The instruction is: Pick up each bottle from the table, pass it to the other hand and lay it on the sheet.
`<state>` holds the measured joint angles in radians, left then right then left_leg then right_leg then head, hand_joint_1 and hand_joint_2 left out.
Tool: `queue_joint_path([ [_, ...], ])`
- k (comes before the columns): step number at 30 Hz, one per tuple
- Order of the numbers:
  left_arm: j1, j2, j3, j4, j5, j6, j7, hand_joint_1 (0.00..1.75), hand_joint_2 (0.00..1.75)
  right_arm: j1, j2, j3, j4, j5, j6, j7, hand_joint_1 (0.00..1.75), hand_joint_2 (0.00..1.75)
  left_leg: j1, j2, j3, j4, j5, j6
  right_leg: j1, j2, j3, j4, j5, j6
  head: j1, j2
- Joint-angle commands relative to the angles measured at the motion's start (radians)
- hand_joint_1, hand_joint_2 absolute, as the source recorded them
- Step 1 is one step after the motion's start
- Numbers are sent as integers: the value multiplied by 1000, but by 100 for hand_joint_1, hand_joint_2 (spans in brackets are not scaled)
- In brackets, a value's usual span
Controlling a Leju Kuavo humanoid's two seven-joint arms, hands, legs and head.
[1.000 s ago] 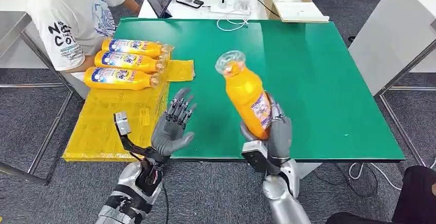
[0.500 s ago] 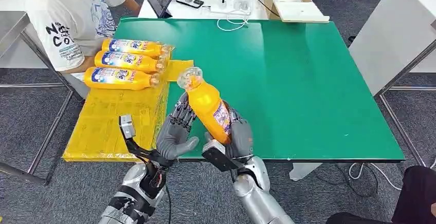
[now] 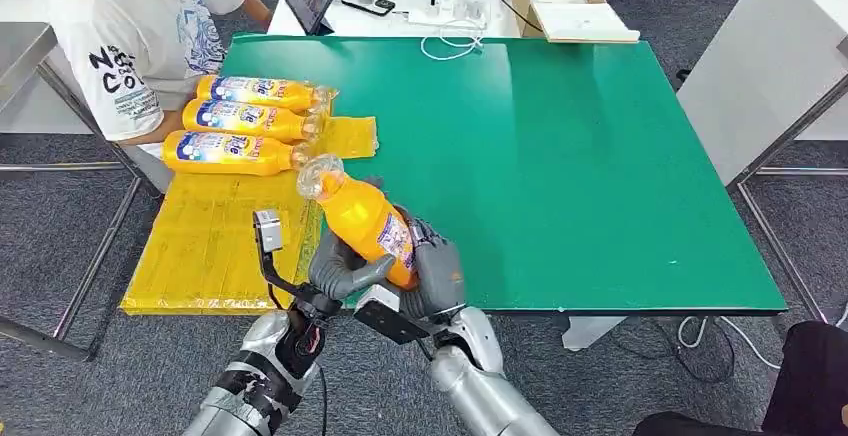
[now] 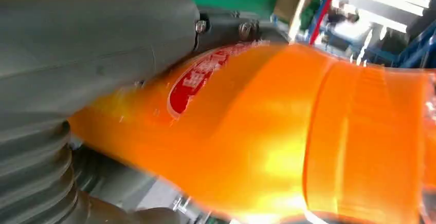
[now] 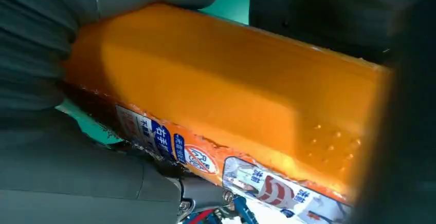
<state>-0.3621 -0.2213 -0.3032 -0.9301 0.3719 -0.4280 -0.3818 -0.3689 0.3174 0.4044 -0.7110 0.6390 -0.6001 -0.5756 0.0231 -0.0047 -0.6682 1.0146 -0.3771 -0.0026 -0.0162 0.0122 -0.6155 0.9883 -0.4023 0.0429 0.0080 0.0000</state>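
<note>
Bottle [image 3: 362, 218] held at lower centre of frame, tilted, cap end toward upper left, gripped between both hands: right hand [image 3: 432, 278] wrapped around base, left hand [image 3: 338, 268] closed on lower body. Orange contents, clear cap end, label with blue and red print. Positioned over near edge of green table [image 3: 600, 156], just beside yellow sheet [image 3: 220, 236]. Three bottles [image 3: 245, 121] lying along upper part of sheet; lower part bare.
</note>
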Motion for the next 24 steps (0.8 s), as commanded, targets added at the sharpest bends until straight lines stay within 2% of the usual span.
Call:
queue_joint_path([
  [1,-84,-23,-51,162,-10,39,19,0,175,-52,9,123,124,14,-4,5,175,175,-1,-2,3,-1,-1,1,0,-3,4,0,-2,-1,0,0],
  [7,-101,-41,-7,180,31,75,20,0,175,-47,16,164,147,6,15,4,175,175,0,0,2,0,-1,1,0,-1,2,0,-1,-1,0,0],
  [11,-69,-62,49,105,122,53,9,0,175,-55,15,170,158,-18,36,3,175,175,0,-1,5,1,-3,1,1,-3,5,1,-3,-2,0,0],
  [13,-64,-62,51,90,127,56,13,0,175,-56,15,171,159,-20,36,4,175,175,0,-1,1,0,-1,1,1,-2,2,0,-1,-1,0,0],
  [14,-53,-68,65,63,152,59,24,0,175,-58,15,174,160,-23,39,6,175,175,0,-1,5,1,-3,1,1,-3,5,0,-3,-2,0,0],
  [15,-44,-71,72,38,164,70,22,14,175,-58,14,177,161,-26,40,10,175,175,0,-1,3,1,-2,1,0,-2,4,0,-2,-2,0,0],
  [16,-38,-76,82,17,176,79,16,110,175,-59,14,179,163,-28,43,15,175,175,0,-1,5,1,-3,2,0,-3,6,1,-4,-2,0,0],
  [17,-34,-78,87,-1,181,86,14,169,175,-61,14,181,166,-29,49,21,175,175,0,-1,1,0,-1,1,0,-2,2,0,-1,-1,0,0],
  [18,-25,-79,90,-28,184,97,12,175,175,-61,13,184,168,-29,48,25,175,175,0,0,1,1,-1,1,0,-2,1,0,-1,-1,0,0],
  [24,-25,-79,90,-28,184,97,12,175,175,-61,13,184,168,-29,48,25,175,175,0,-2,3,0,-2,1,1,-3,3,0,-2,-2,0,0],
])
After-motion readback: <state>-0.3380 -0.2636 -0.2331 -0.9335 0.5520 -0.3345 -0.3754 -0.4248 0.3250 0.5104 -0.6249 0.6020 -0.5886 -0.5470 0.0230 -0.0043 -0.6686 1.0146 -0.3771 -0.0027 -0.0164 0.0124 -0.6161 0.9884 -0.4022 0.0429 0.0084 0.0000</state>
